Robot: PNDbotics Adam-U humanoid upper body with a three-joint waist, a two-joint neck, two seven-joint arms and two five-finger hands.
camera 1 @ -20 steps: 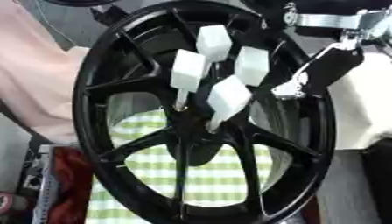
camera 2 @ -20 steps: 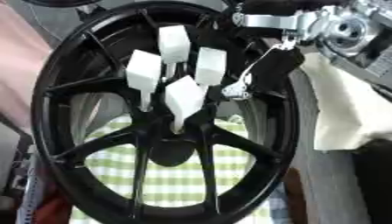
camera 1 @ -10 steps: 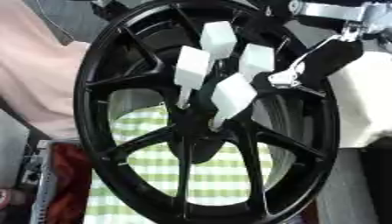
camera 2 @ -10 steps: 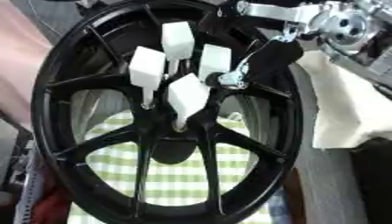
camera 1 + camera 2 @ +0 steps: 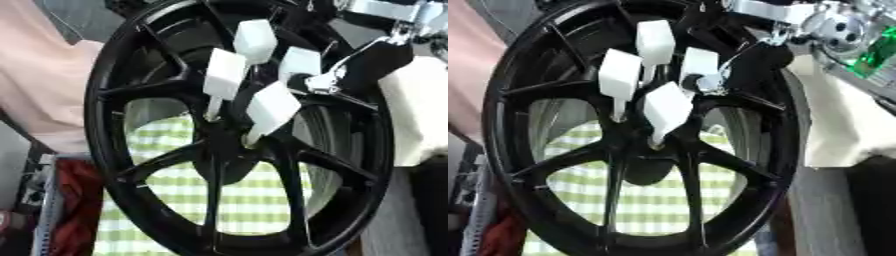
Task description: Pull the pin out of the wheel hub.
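Observation:
A big black wheel hub lies flat and fills both views. Several white pins with blocky heads stick out around its centre: one at the top, one at the left, a lower one and the right one. My right hand comes in from the upper right, black with silver parts. Its silver tip lies against the lower edge of the right pin. Whether it holds that pin is hidden. My left hand shows in neither view.
A green-and-white checked cloth lies under the wheel. Pink fabric hangs at the left, and a white padded mass sits at the right. A red thing lies at the lower left. Silver machinery and a green board are at the top right.
My right hand has edged left until its tip meets the right pin. The whole picture has drifted slightly; the pins sit in the hub as before.

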